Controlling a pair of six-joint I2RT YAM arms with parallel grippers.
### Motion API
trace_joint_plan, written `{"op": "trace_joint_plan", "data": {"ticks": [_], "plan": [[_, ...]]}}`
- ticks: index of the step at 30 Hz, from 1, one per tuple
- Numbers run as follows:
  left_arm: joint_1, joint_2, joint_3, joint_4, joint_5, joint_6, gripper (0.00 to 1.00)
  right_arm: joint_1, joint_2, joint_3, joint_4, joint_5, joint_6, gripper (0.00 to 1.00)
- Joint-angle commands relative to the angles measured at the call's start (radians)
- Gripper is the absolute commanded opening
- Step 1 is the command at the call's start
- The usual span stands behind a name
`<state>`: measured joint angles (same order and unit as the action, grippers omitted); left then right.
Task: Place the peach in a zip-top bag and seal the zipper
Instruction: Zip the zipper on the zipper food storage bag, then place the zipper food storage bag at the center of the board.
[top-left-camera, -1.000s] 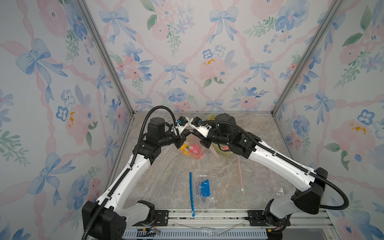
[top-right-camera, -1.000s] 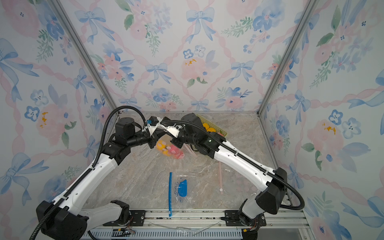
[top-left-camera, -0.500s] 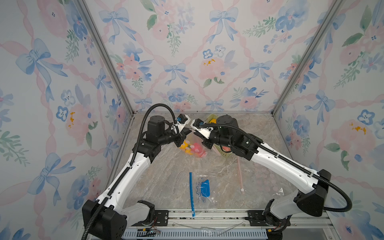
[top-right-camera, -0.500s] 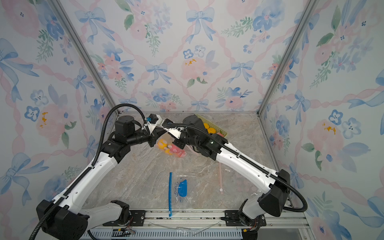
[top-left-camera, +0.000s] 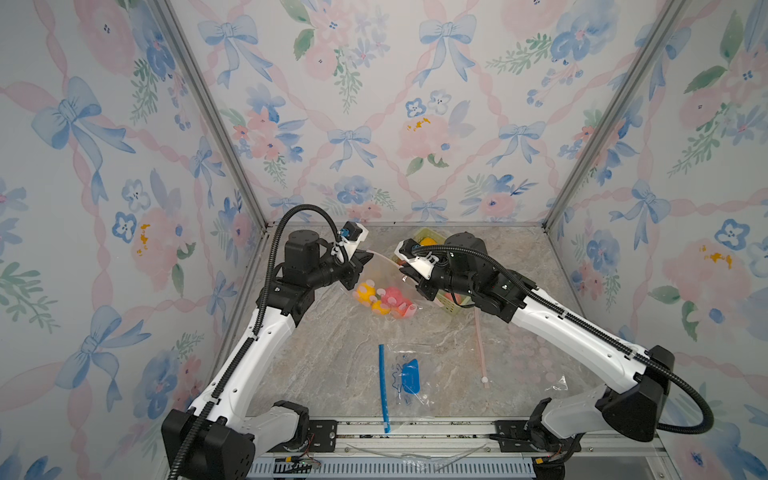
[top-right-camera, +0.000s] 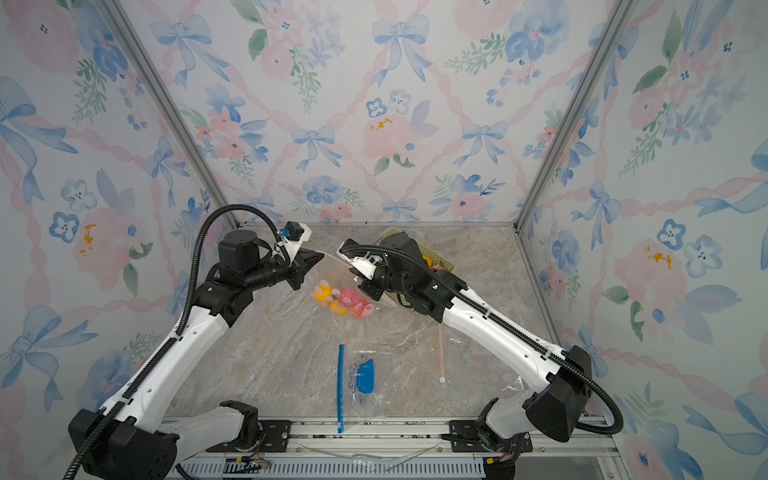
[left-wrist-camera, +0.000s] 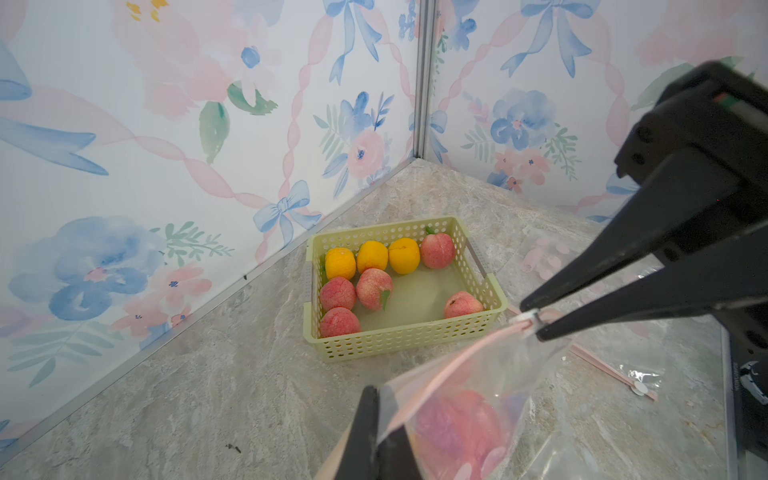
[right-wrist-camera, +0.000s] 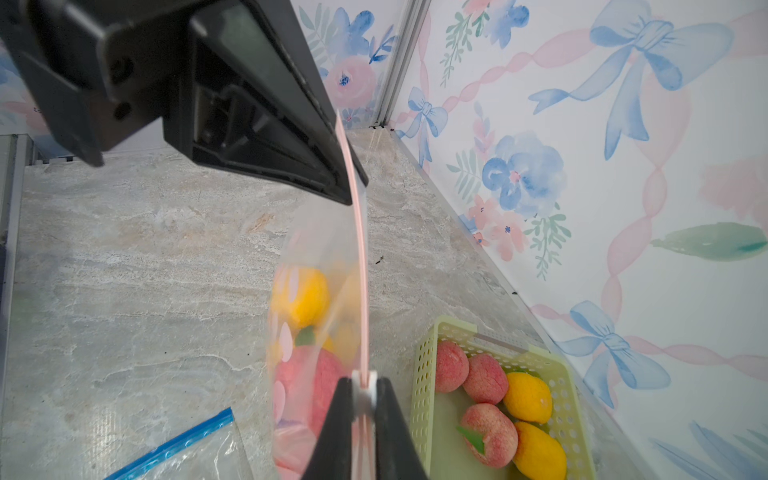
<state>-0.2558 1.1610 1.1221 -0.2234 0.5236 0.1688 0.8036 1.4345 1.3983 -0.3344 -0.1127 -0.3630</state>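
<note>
Marble desk (top-left-camera: 324, 353), near its far edge: the zip-top bag (left-wrist-camera: 478, 374) hangs between the left gripper (left-wrist-camera: 380, 432), clenched on one top corner, and the right gripper (right-wrist-camera: 365, 399), pinching its slider (right-wrist-camera: 365, 384), with several fruits (right-wrist-camera: 309, 374) inside, below both.

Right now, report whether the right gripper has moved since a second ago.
Yes. The right gripper has slid toward the basket, away from the left gripper.
</note>
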Motion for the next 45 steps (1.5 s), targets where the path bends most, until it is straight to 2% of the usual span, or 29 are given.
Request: {"op": "trace_joint_plan", "data": {"ticks": [1, 12, 24, 30, 36, 45], "plan": [[0.033, -0.031, 0.015, 0.071, -0.101, -0.071, 0.0, -0.023, -0.046, -0.03, -0.055, -0.019, 0.021, 0.06], [0.092, -0.046, -0.016, 0.124, -0.242, -0.174, 0.0, -0.055, -0.078, -0.08, -0.117, -0.036, 0.027, 0.06], [0.13, -0.036, -0.032, 0.128, -0.295, -0.208, 0.0, -0.112, -0.097, -0.113, -0.144, -0.025, 0.056, 0.06], [0.132, -0.027, -0.07, 0.182, -0.301, -0.227, 0.0, -0.108, -0.056, -0.07, -0.098, 0.003, 0.117, 0.09], [0.135, -0.01, -0.143, 0.267, -0.385, -0.267, 0.0, -0.076, 0.115, 0.089, -0.084, 0.146, 0.159, 0.09], [0.174, -0.009, -0.268, 0.423, -0.515, -0.338, 0.0, -0.07, 0.462, 0.441, -0.07, 0.204, 0.188, 0.08]]}}
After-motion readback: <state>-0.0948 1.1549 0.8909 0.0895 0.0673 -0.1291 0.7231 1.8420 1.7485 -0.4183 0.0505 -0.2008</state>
